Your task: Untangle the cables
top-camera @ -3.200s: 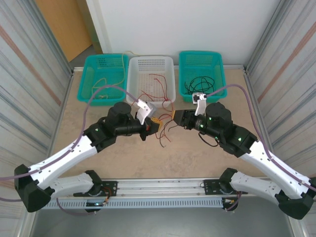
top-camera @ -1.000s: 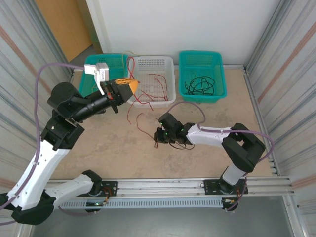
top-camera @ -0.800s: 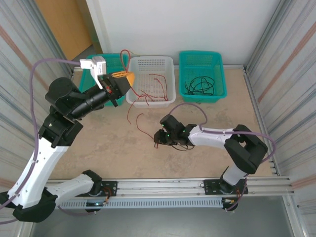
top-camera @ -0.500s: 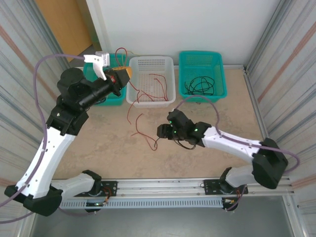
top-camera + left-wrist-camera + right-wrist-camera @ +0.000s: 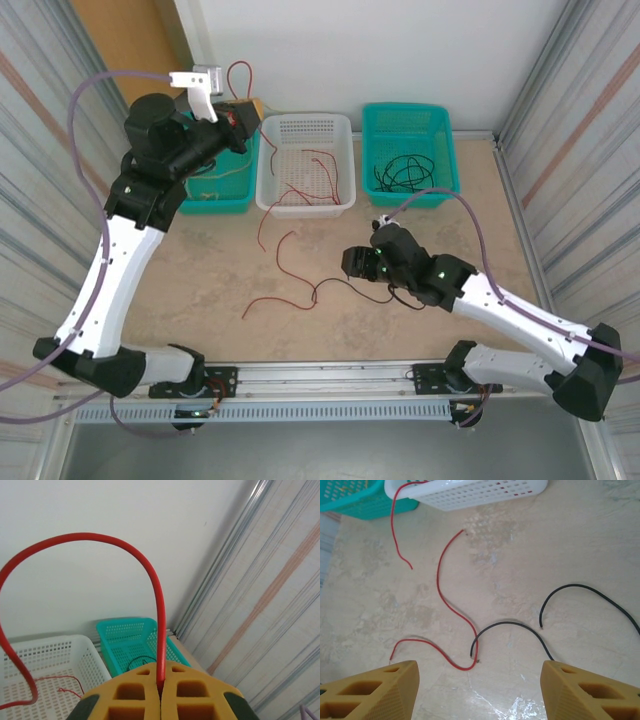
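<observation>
Compared with the view half a second ago, the left gripper [image 5: 240,115] is recorded higher and further back. It now stands over the far-left part of the table [image 5: 200,270], above the left teal basket [image 5: 190,200]. In the left wrist view its pads [image 5: 135,695] are seen pressed together on the held red cable [image 5: 152,575], which arches in a loop above the fingers. The rest of this cable is seen hanging over the left part of the white basket [image 5: 345,165], with its free end off the other wires.

The right gripper [image 5: 352,265] is found withdrawn to the right of the spot where the wires were bunched a second ago. Its jaws are spread wide and nothing is held between them.

A second red cable [image 5: 285,270] is left stretched out on the middle of the table, apart from the held one. One red strand is therefore judged to be separated.

In the right wrist view its near bend meets the end of a black cable [image 5: 507,625]; whether they cross or merely touch cannot be told. A second black cable [image 5: 585,590] lies apart to the right.

Both table cables lie just ahead of the open right gripper. The held cable is well apart from it.
</observation>
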### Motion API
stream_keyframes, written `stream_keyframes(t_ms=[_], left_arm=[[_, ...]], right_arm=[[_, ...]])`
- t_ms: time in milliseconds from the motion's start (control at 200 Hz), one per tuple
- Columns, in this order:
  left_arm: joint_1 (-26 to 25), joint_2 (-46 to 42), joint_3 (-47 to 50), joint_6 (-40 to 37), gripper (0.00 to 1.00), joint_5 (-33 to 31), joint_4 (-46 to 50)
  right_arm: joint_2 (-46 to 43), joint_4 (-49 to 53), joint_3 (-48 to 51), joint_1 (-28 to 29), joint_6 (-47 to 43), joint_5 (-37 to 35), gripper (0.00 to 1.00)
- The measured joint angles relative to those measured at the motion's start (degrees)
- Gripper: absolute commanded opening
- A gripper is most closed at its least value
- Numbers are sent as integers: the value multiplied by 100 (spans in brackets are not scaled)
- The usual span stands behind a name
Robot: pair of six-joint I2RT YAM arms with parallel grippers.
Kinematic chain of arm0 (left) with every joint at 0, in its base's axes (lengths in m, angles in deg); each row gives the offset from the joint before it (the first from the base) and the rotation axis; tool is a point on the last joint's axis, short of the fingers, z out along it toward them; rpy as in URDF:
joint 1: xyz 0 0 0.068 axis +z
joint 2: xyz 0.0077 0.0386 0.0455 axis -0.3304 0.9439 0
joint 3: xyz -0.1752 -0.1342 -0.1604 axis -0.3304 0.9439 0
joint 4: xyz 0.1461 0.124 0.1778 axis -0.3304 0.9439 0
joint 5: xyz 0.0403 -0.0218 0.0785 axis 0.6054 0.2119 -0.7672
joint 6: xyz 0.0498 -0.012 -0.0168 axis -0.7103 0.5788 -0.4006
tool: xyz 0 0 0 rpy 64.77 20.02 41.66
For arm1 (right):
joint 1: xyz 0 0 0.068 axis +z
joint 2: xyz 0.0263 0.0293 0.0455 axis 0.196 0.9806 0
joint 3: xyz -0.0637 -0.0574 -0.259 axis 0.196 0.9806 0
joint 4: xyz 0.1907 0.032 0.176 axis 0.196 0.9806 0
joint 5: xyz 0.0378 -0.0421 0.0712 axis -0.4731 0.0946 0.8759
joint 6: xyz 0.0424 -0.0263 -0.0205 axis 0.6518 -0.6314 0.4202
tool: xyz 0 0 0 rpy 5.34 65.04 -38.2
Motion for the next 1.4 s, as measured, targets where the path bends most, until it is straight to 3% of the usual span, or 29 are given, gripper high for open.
stream_keyframes(t_ms=[361,887,907,972,1052,1173,1398], left_arm=[[129,918,-260,-205,0,-262,46],[341,2356,-920,-219,0,-136,-133],[341,2426,-940,-190,8,-138,-153],[341,2671,-1010,-66,49,-160,-205],[341,2964,-1060,153,64,-175,-273],[339,3294,-984,457,76,-197,-369],[299,3067,-761,557,78,-238,-302]], right_arm=[[-155,164,2,-9,-42,-125,65],[-479,170,4,7,-39,-354,65],[-483,168,9,7,-37,-365,65],[-503,173,35,7,-39,-378,65],[-538,216,61,-7,-37,-391,65],[-636,289,68,-83,-39,-409,66],[-697,348,125,-332,-33,-328,67]])
